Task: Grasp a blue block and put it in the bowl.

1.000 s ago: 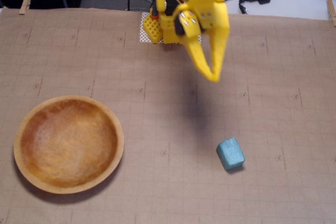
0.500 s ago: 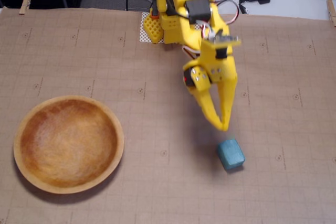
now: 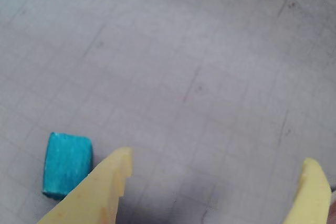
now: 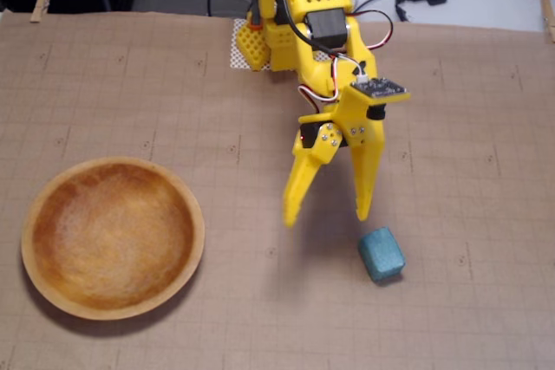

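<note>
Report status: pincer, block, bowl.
Pincer open, empty, above the mat. Blue block on the mat, outside the jaws, just off one fingertip. Bowl empty, left side in the fixed view. Nothing in the way.

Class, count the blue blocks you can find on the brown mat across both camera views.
1. The blue block lies on the mat just beyond the open gripper, right of the bowl in the fixed view; the wrist view shows the same block.

Yellow gripper (image 4: 327,212) hangs over the brown gridded mat (image 4: 451,162), jaws spread wide, empty. Blue block (image 4: 381,254) lies on the mat at its 4 o'clock, just beside the right fingertip. Wooden bowl (image 4: 43,279) sits well apart at 9 o'clock, empty.
</note>
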`<state>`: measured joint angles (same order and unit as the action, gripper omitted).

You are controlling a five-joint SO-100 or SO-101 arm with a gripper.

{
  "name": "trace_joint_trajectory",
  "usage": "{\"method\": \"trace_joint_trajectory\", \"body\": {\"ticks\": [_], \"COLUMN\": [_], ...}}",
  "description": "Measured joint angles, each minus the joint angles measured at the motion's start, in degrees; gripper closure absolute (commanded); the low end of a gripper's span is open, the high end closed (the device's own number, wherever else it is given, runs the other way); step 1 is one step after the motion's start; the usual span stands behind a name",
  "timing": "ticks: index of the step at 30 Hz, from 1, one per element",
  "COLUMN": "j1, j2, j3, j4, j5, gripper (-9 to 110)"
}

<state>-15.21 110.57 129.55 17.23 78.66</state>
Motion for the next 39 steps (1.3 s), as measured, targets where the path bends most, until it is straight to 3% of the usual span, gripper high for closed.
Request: {"method": "trace_joint_trajectory", "body": {"ticks": [25, 39], "j1": [-4.48, -7.91], "j2": [-4.48, -12.66], "j3": [0.97, 0.97], "j4": [-0.26, -11.07], "j5": [4.48, 5.45], "gripper": [52, 52]}}
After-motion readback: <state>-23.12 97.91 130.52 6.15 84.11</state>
